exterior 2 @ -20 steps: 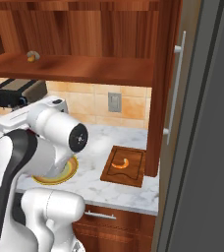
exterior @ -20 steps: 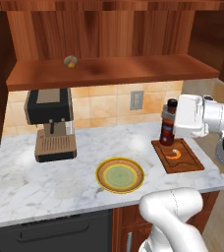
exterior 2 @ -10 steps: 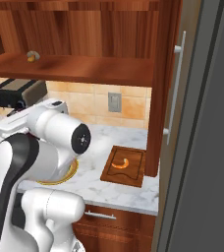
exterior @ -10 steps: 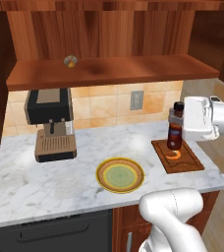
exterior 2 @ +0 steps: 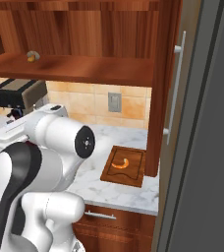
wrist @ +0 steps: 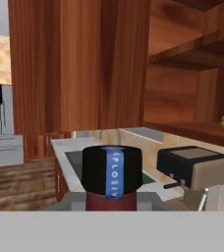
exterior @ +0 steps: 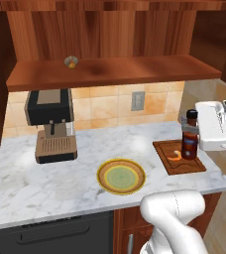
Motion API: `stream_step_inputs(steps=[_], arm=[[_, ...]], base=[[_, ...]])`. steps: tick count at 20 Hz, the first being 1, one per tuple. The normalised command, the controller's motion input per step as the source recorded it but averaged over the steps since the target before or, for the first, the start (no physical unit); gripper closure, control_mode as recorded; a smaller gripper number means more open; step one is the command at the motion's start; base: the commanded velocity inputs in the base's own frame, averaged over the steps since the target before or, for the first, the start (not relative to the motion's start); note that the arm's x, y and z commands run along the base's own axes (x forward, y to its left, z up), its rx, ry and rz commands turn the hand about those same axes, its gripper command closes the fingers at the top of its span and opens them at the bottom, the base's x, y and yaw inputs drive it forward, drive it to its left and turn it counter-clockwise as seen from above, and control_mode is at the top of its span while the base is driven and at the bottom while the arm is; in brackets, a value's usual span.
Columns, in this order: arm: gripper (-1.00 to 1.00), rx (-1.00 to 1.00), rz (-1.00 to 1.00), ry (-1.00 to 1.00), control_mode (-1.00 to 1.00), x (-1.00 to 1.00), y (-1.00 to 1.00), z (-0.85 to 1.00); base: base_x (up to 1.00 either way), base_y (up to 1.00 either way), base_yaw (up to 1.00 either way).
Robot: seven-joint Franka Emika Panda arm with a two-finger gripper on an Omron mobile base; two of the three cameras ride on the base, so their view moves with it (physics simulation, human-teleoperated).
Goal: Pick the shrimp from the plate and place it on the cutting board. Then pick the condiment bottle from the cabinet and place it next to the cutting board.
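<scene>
- Dark brown-red, the condiment bottle (exterior: 189, 136) hangs upright in the gripper (exterior: 204, 130), which is clenched on its upper body; in the hand view its black cap (wrist: 112, 170) sits right at the bottom between the fingers.
- From the left base view the bottle appears over the cutting board (exterior: 178, 158), but its base is high in the air, nearer the camera than the board.
- Curled and orange, the shrimp (exterior: 174, 155) already lies on the board well away from the bottle; the right base view shows it near the board's middle (exterior 2: 120, 163).
- Pale green at its centre, the plate (exterior: 121, 176) sits bare on the marble counter (exterior: 60, 181), well apart from the board.
- Main risk, as I judge it: releasing here would stand the bottle on the board, not next to it, and it could press on or nudge the shrimp.
- A slim, tall bottle tips easily; letting go while it is tilted, or on the board's grooved border, may topple it.
- Counter beyond the board's right edge is narrow, so that side leaves little margin.
</scene>
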Motion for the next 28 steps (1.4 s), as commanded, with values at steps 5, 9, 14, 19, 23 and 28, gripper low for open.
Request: stream_step_inputs(steps=[5, 9, 14, 19, 23, 28], arm=[[1.0, 0.0, 0.0, -0.03, -1.0, -0.09, 0.0, -0.22], [1.0, 0.0, -0.03, -0.03, -1.0, 0.07, 0.0, -0.25], [1.0, 0.0, -0.04, -0.03, -1.0, 0.3, 0.01, -0.29], [1.0, 0.0, -0.03, -0.01, -1.0, 0.31, 0.02, -0.31], [1.0, 0.0, -0.03, 0.0, -1.0, 0.21, 0.0, -0.24], [1.0, 0.01, -0.02, 0.0, -1.0, 0.17, 0.0, -0.24]], base=[[0.0, 0.0, 0.0], [0.0, 0.0, 0.0], [0.0, 0.0, 0.0], [0.0, 0.0, 0.0], [0.0, 0.0, 0.0], [0.0, 0.0, 0.0]])
